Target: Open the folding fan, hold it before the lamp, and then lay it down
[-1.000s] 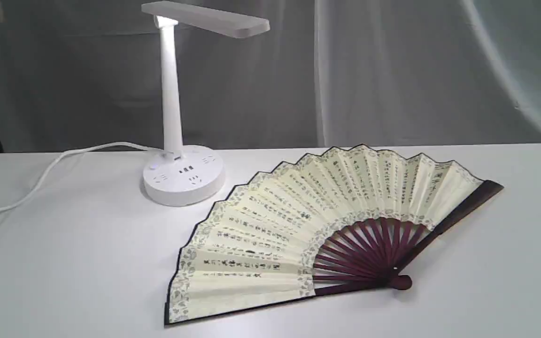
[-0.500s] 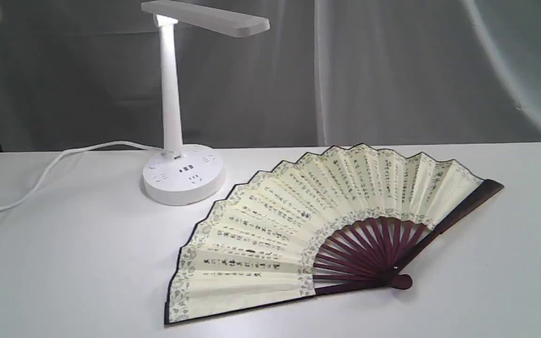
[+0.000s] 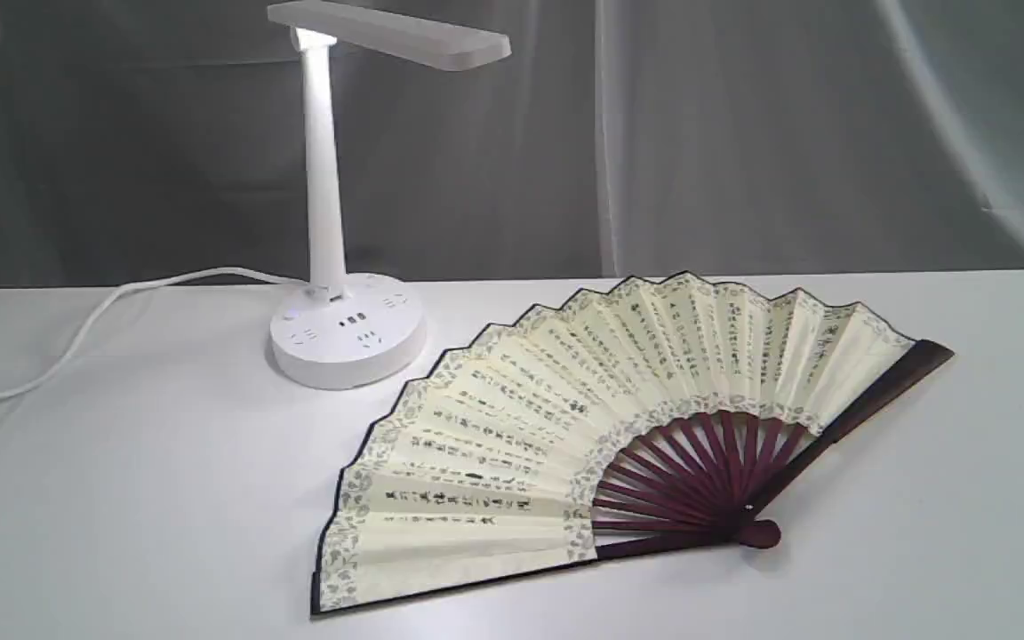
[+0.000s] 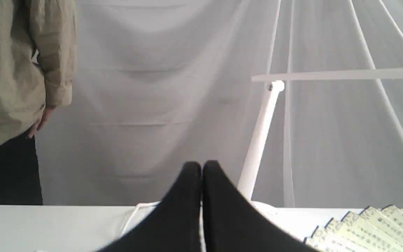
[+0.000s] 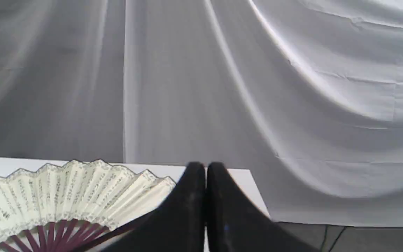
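Nothing had shifted: the folding fan (image 3: 521,444) lay open ahead of the left tool (image 4: 201,168) and right tool (image 5: 205,168), both pinched together, empty; laying-down seemed done, nothing further needed.

Folding fan (image 3: 512,462) on table (image 3: 121,498), lamp (image 3: 325,222) behind, seemingly apart

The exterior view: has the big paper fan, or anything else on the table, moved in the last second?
Nothing has visibly changed. The cream pleated paper fan with black calligraphy and dark purple-brown ribs lies spread open on the white table exactly as before. The white plastic desk lamp stands in the same spot behind it, and no arm has come into this view.
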Tool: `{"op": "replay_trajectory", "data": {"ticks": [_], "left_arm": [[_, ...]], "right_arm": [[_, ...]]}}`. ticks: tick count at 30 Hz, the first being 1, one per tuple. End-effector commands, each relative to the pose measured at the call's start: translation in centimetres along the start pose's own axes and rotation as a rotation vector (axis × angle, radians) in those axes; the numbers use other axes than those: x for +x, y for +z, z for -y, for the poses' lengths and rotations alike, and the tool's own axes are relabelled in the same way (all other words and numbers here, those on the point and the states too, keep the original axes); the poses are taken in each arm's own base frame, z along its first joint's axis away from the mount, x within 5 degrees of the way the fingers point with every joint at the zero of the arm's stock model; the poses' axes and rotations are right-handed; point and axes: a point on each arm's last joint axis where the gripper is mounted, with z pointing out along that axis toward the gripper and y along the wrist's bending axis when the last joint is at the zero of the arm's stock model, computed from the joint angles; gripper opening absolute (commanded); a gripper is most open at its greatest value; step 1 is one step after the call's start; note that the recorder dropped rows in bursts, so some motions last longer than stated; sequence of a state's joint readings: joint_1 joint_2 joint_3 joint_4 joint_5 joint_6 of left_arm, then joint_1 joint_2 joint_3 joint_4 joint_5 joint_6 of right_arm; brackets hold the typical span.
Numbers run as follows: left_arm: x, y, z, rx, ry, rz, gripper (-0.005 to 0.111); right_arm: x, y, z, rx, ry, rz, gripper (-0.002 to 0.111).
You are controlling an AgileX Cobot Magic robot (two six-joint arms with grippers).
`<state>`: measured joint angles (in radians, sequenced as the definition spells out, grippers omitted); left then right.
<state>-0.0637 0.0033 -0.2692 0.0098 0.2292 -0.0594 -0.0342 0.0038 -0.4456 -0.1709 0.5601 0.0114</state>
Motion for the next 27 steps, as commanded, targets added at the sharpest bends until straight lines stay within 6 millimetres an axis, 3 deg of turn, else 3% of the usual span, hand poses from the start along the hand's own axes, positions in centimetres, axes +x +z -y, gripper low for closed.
{"op": "replay_trajectory", "data": {"ticks": [1, 6, 11, 15, 18, 27], "left_arm": [[1.3, 0.5, 0.0, 0.01, -0.004, 0.081, 0.0], [3.9, 1.0, -0.1, 0.01, -0.009, 0.054, 0.0], [6.8, 1.2, -0.3, 0.005, -0.008, -0.031, 0.0], [7.5, 1.2, -0.3, 0.001, -0.004, -0.096, 0.0], [7.5, 1.2, -0.3, 0.001, -0.004, -0.094, 0.0], [8.7, 1.0, -0.4, -0.009, -0.008, -0.23, 0.0]], "right_arm": [[2.4, 1.4, -0.6, -0.021, -0.002, -0.013, 0.0], [5.1, 2.9, -1.3, -0.046, 0.008, -0.008, 0.0], [7.0, 4.0, -2.1, -0.078, 0.101, 0.152, 0.0], [8.4, 4.3, -2.4, -0.087, 0.162, 0.169, 0.0], [9.6, 4.4, -2.5, -0.089, 0.146, 0.04, 0.0], [9.9, 4.4, -2.6, -0.09, 0.15, 0.004, 0.0]]}}
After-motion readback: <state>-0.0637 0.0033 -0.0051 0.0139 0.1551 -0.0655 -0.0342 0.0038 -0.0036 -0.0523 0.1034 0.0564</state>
